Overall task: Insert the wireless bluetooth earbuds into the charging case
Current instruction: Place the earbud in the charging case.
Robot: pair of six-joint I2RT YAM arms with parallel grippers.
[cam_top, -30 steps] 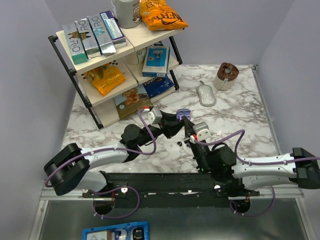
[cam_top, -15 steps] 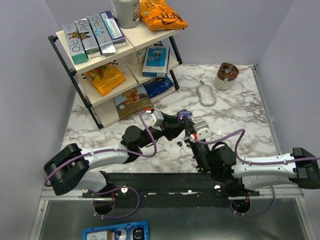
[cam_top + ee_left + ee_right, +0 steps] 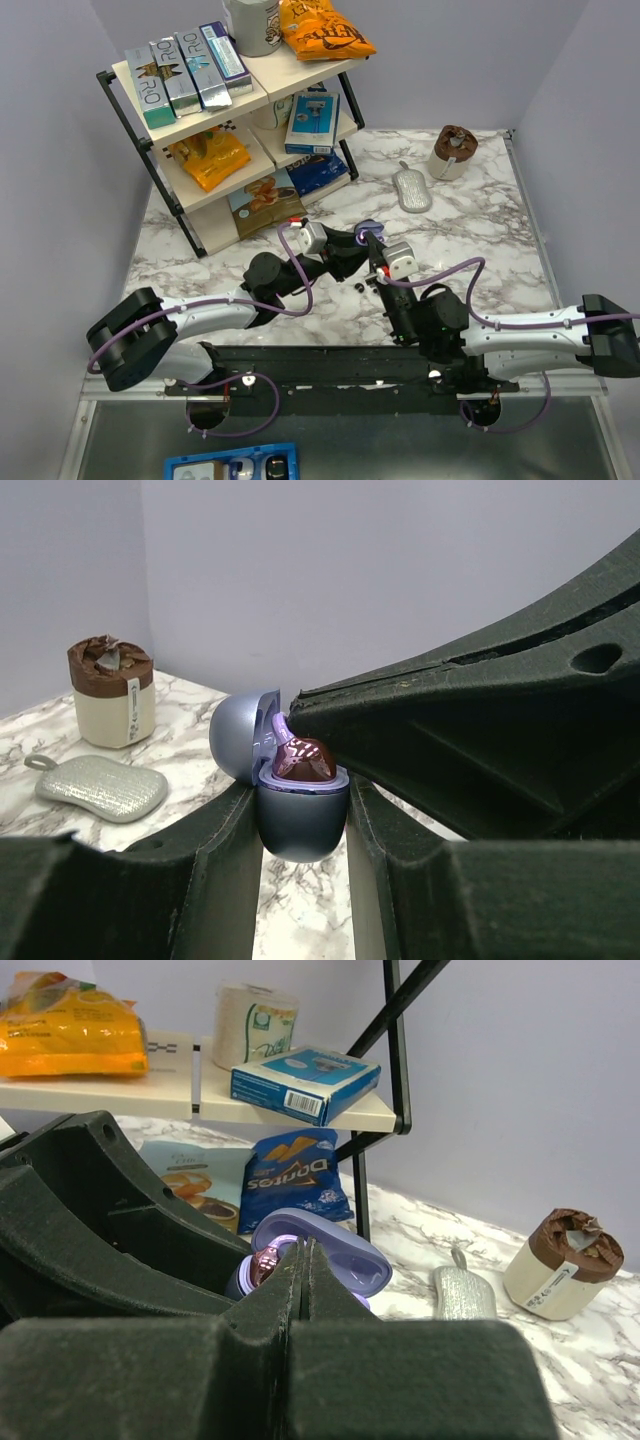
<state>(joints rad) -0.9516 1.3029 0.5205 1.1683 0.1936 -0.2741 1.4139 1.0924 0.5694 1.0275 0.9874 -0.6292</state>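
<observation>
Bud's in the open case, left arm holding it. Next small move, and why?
Probably a short downward press with the right fingers, which are shut with their tips at the earbud. It sits in the open charging case but looks proud of the rim. The left fingers clamp the case on both sides, so it should take the push.

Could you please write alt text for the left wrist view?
The left gripper clamps an open case holding a pink earbud; the tip of the right gripper is right beside it. A pouch and a cup sit behind.
</observation>
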